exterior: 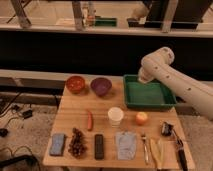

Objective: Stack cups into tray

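Note:
A cream-white cup (115,116) stands upright in the middle of the wooden table (105,107). A round red-yellow fruit (141,118) sits just to its right, in front of the tray. The dark green tray (148,103) is at the table's back right, and nothing shows inside it. My white arm (159,64) reaches in from the right and bends down over the tray's back left corner. The gripper is at the arm's end there, hidden behind the wrist. It is shut, and I see nothing held in it. It is well away from the cup and the fruit.
A red-orange bowl (76,84) and a purple bowl (101,86) stand at the back, left of the tray. Along the front lie a blue sponge (57,143), grapes (76,141), a black remote (99,146), a grey cloth (125,145), a fork (145,147) and other utensils (172,140).

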Available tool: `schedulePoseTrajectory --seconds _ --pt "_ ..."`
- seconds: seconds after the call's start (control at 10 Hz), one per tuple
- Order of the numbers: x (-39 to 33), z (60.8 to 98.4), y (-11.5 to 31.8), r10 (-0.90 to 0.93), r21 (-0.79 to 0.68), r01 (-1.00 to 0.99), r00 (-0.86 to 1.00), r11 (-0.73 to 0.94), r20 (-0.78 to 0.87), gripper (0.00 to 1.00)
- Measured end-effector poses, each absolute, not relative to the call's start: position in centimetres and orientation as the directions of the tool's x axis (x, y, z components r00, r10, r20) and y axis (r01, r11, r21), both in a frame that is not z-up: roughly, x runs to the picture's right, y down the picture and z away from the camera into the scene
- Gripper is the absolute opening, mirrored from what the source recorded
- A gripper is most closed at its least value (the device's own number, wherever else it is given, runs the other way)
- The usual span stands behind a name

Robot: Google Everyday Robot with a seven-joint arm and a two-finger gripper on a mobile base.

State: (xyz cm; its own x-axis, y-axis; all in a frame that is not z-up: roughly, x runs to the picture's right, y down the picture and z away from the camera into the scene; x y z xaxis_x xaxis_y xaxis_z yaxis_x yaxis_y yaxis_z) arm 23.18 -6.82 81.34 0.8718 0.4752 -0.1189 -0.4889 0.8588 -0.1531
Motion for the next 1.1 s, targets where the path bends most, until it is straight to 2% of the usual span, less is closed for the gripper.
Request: schedulePoseTrajectory --seconds 0.4,1.1 --pt "25.9 80.6 -8.0 0.458 -0.120 -0.481 0.871 0.869 -0.176 0.02" --pt "25.9 80.8 -8.0 0.460 -0.125 -0.484 0.869 0.866 -0.181 0.02"
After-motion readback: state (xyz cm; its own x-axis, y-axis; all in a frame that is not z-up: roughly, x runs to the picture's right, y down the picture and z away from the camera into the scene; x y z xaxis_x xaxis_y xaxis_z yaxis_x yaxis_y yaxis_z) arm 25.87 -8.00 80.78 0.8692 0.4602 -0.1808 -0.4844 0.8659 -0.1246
